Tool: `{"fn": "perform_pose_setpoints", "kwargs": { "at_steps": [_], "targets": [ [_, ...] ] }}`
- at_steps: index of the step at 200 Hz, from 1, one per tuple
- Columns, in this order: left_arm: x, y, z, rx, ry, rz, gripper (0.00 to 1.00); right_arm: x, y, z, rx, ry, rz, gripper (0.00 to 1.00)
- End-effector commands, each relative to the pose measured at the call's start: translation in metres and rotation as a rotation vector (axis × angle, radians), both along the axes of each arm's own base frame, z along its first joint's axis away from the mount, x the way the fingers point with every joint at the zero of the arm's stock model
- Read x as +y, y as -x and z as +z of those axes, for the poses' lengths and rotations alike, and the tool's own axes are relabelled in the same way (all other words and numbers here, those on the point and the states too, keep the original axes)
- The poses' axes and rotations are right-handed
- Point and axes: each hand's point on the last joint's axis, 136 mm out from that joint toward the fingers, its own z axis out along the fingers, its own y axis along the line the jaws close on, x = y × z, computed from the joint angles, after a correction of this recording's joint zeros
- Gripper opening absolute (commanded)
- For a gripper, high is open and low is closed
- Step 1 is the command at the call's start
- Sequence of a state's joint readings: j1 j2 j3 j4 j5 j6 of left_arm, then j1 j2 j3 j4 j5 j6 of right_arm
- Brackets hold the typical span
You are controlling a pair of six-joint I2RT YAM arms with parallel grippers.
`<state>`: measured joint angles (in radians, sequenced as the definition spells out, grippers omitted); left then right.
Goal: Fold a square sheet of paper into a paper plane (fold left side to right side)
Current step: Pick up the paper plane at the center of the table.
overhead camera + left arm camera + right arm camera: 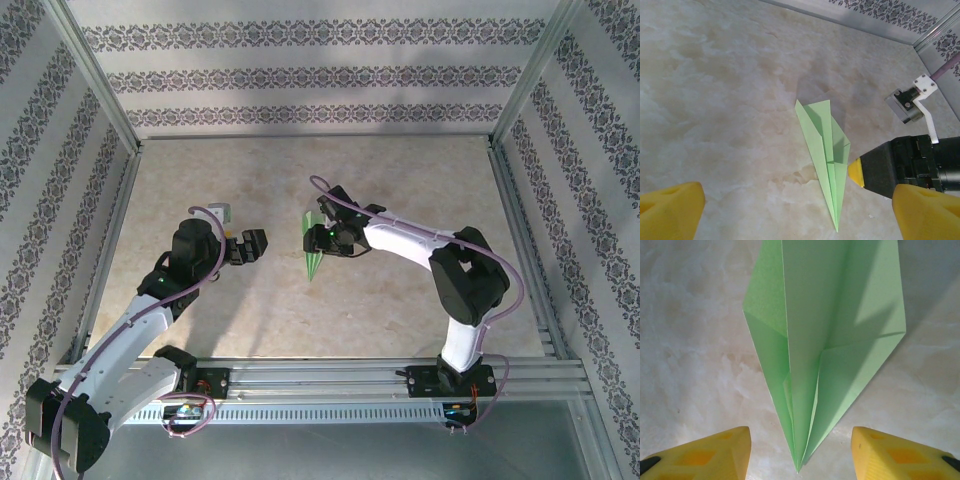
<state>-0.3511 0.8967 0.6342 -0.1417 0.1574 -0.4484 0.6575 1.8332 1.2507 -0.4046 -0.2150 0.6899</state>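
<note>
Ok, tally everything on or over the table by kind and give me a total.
Green paper plane: 1
Robot arms: 2, the left arm and the right arm
Total: 3

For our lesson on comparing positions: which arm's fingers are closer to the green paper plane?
The right arm's fingers: they flank the pointed tip of the paper plane, while the left arm's fingers stand well apart from it.
</note>
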Motion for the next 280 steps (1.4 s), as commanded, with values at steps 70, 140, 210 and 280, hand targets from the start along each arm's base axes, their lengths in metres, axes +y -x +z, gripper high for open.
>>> {"fn": "perform_pose_setpoints", "kwargs": {
  "at_steps": [70,140,210,280],
  "targets": [
    [0.005,0.001,-0.001,-0.014,-0.011,-0.001,0.97,0.009,-0.01,-0.014,0.007,0.045,0.009,0.5],
    [0.006,0.001,-0.001,-0.01,-0.014,0.0,0.97,0.015,-0.013,-0.025,0.026,0.043,0.016,0.43],
    [0.007,0.001,-0.001,-0.006,-0.018,0.003,0.97,0.02,-0.014,-0.034,0.033,0.046,0.027,0.35],
    [0.008,0.001,-0.003,0.0,-0.02,0.006,0.97,0.027,-0.016,-0.042,0.03,0.074,0.032,0.25]
  ]
}}
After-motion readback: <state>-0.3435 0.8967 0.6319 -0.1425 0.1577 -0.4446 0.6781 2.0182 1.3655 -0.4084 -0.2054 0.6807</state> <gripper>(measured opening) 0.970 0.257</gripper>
